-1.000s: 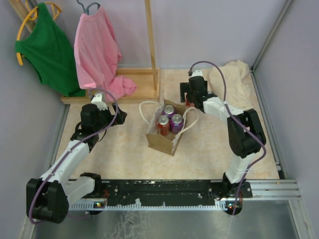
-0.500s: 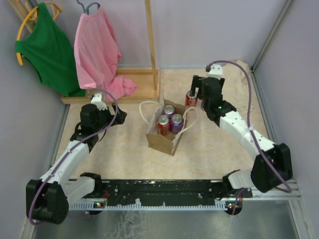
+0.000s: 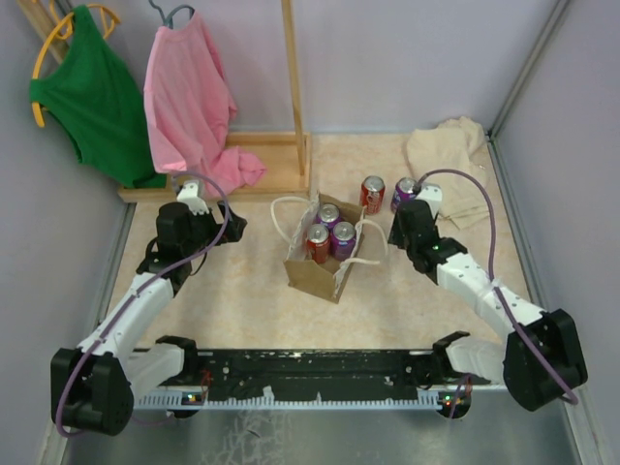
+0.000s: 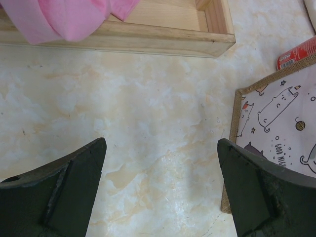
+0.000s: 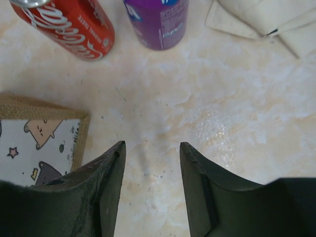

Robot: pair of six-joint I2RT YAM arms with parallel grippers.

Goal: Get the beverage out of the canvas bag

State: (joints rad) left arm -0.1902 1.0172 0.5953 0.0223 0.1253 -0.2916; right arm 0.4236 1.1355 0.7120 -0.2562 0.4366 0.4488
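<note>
The tan canvas bag (image 3: pixel 312 275) with white loop handles stands mid-table, and three beverage cans (image 3: pixel 330 231) sit in its open top. A red can (image 3: pixel 373 193) and a purple can (image 3: pixel 405 192) stand upright on the table behind the bag. My right gripper (image 3: pixel 400 219) hovers just in front of the purple can, to the right of the bag. Its jaws are open by a narrow gap with only bare table between them (image 5: pixel 152 145). My left gripper (image 4: pixel 160 148) is wide open over bare table, left of the bag's cat-print side (image 4: pixel 276 118).
A cream cloth (image 3: pixel 448 160) lies at the back right, close behind the purple can. A wooden rack base (image 3: pixel 262 179) with a pink garment (image 3: pixel 189 107) and a green one (image 3: pixel 92 97) stands at the back left. Walls close in both sides.
My right arm has drawn back from behind the bag toward the near right. The purple can now stands free beside the red one. The right jaws have narrowed. The left arm has not moved.
</note>
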